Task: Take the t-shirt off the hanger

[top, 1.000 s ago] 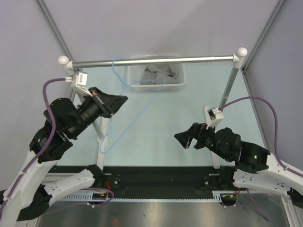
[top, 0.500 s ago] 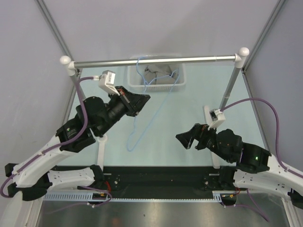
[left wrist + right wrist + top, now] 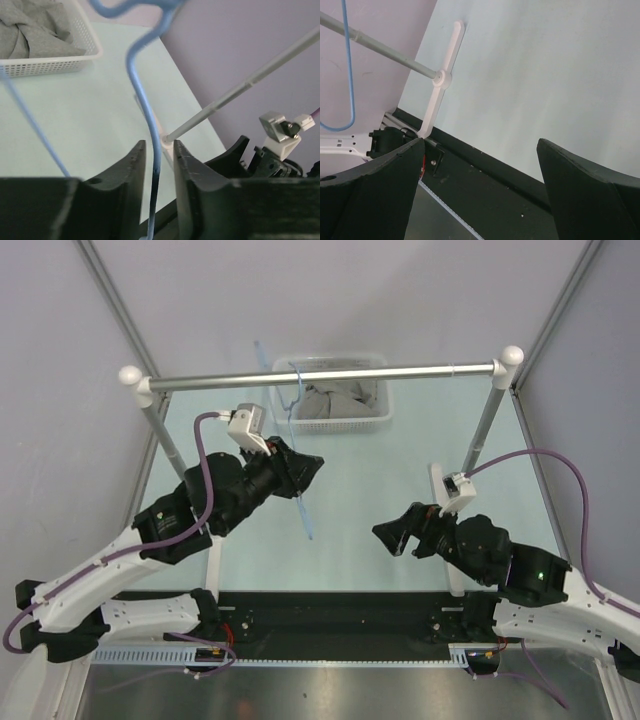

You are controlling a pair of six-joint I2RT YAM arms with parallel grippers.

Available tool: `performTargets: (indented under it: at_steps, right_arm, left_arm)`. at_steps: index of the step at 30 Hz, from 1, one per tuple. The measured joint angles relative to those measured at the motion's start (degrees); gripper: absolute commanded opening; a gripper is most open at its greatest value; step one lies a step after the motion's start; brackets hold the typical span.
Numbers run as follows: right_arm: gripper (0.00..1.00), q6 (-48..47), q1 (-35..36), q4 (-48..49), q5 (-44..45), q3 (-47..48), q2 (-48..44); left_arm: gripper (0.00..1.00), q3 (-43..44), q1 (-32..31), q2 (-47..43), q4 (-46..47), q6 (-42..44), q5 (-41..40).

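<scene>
— At the far edge of the pale green table [image 3: 400, 460], behind the long silver metal rail [image 3: 400, 369], your plain grey soft t-shirt [image 3: 335, 400] lies crumpled inside the white lattice plastic basket [image 3: 375, 420]. It is off the hanger.

— And the hanger itself?

— Your thin light-blue wire hanger [image 3: 306, 515] shows edge-on to the top camera. Its upper end is up at the rail and its lower end hangs above the table, left of centre.

— Is my left hand on it?

— Your left hand [image 3: 312, 466] is right at the wire. From the left wrist you can see the wire run down between the two black fingers [image 3: 127, 185]. They stand narrowly apart, with the wire close to one finger and a gap showing on the other side, so you aren't clamping it.

— What about my right hand?

— Your right hand [image 3: 390, 533] hovers over the table on the right, well apart from the hanger. Its fingers are spread wide, with nothing between them.
</scene>
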Motion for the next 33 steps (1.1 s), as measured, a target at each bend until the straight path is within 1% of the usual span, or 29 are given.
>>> performTargets:
  at_steps: [2, 5, 6, 9, 12, 17, 25, 29, 33]
  right_arm:
    - [1.0, 0.0, 0.0, 0.04, -0.02, -0.11, 0.26]
    - [1.0, 0.0, 0.0, 0.15, -0.04, -0.17, 0.83]
    - [0.99, 0.0, 0.0, 0.24, -0.04, -0.17, 1.03]
    - [1.0, 0.0, 0.0, 0.37, -0.07, -0.17, 1.29]
    - [1.0, 0.02, -0.04, 0.42, -0.04, -0.2, 1.29]
    - [1.0, 0.0, -0.13, 0.26, 0.02, -0.17, 1.27]
    - [1.0, -0.02, -0.76, -0.59, 0.74, -0.17, 0.52]
    - [1.0, 0.0, -1.25, -1.9, 0.98, -0.17, 0.17]
    - [1.0, 0.42, -1.51, -2.91, 1.27, -0.46, -1.33]
  left_arm:
    - [0.44, 0.0, -0.02, 0.07, -0.76, 0.55, 0.83]
    - [0.53, 0.0, -0.07, -0.11, -1.2, 1.22, 1.81]
    - [0.59, 0.0, -0.07, -0.17, -1.27, 1.46, 2.1]
    - [0.68, 0.0, -0.11, -0.87, -1.88, 2.19, 2.36]
    - [0.75, 0.0, -0.11, -2.71, -2.6, 2.89, 2.58]
    - [0.79, 0.0, -0.11, -7.17, -3.89, 4.28, 2.51]
    - [0.83, -0.11, -0.11, -16.24, -10.01, 7.82, 2.51]
    - [0.87, -2.4, -0.11, -23.78, -11.72, 9.33, 3.8]
    - [0.89, -9.2, -0.11, -32.22, -10.6, 9.33, 7.13]
